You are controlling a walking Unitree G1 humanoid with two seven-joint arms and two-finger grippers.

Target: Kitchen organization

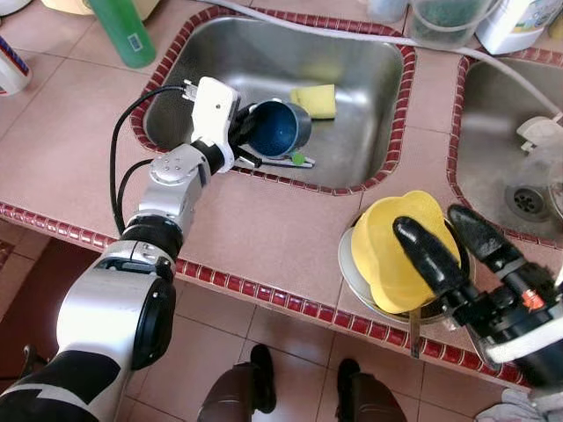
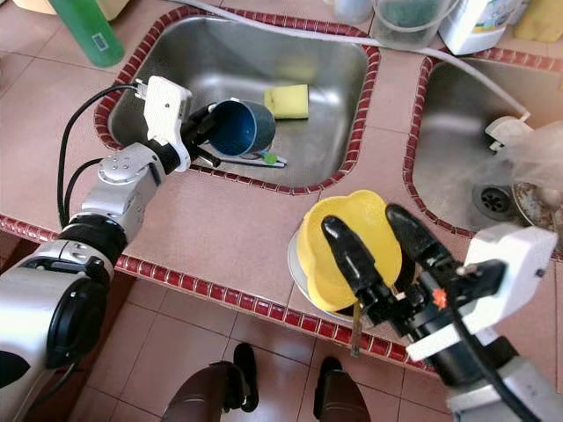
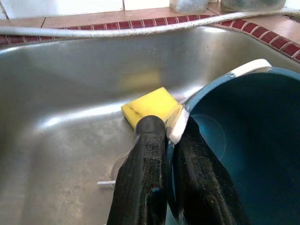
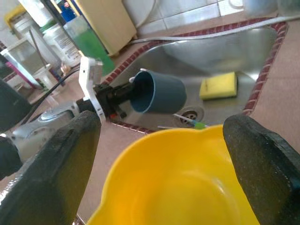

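Left gripper (image 1: 249, 132) pinches the blue cup (image 1: 280, 128) rim over the sink (image 1: 369, 132); right gripper (image 2: 380, 239), jaws wide, must close on the near yellow bowl (image 1: 400, 248)

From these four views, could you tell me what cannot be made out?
- Metal plate: mostly hidden under the yellow bowl in the eye views.
- Green bottle: top cut off by the left eye view's edge.
- Thin tool under the blue cup held by the left gripper: too small to identify.
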